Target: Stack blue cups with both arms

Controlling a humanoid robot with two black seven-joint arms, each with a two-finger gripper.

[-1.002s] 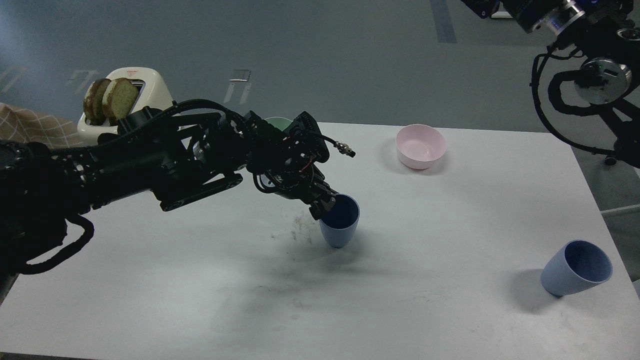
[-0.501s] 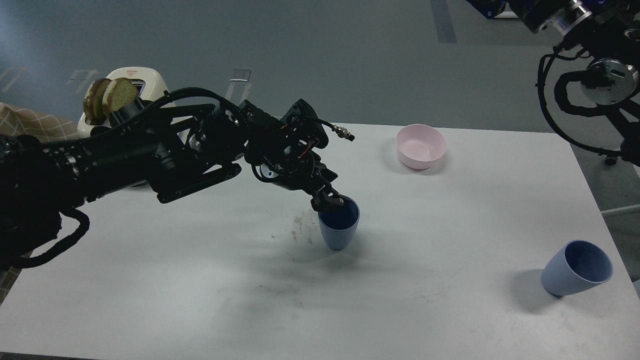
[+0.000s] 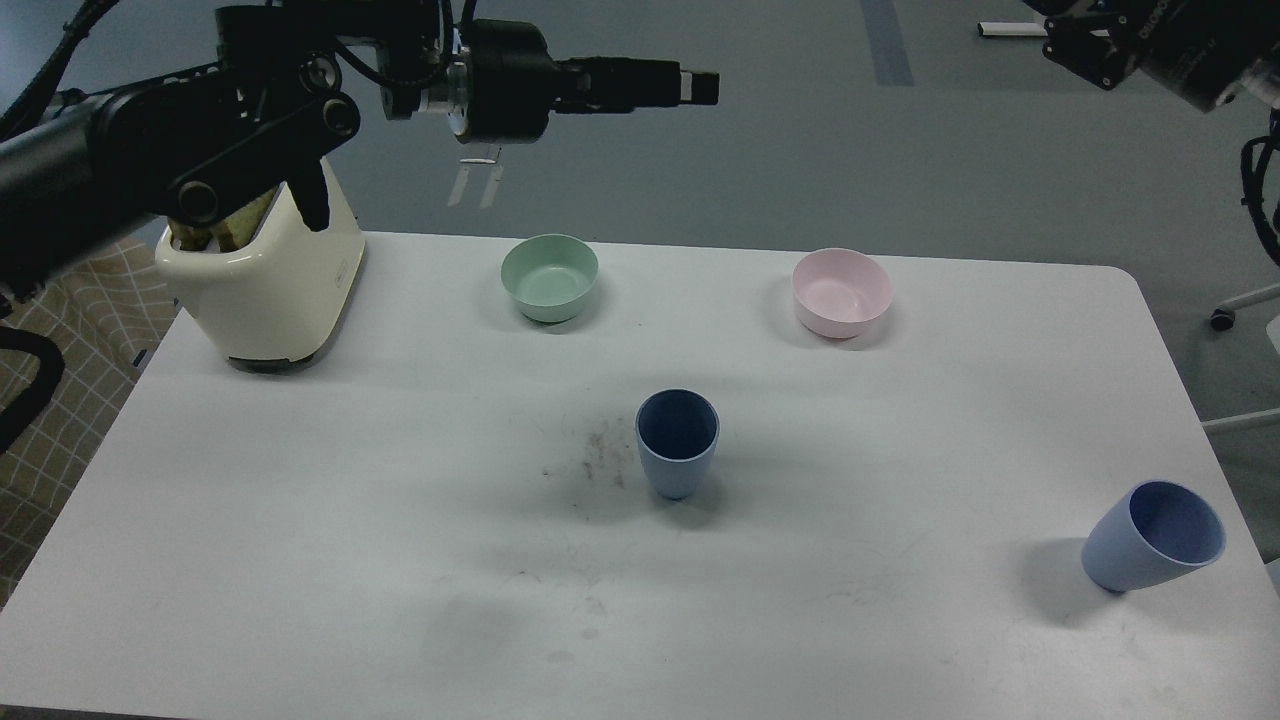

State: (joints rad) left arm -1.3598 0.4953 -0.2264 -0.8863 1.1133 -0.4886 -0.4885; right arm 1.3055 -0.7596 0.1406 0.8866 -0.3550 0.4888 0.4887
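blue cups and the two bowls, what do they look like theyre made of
Both blue cups, the upright centre one and the one at the right edge, look like matte plastic: even pale colour, no glare, thin rims. The mint-green bowl and pink bowl show the same dull pastel finish, probably plastic or melamine; glazed ceramic would likely shine more.
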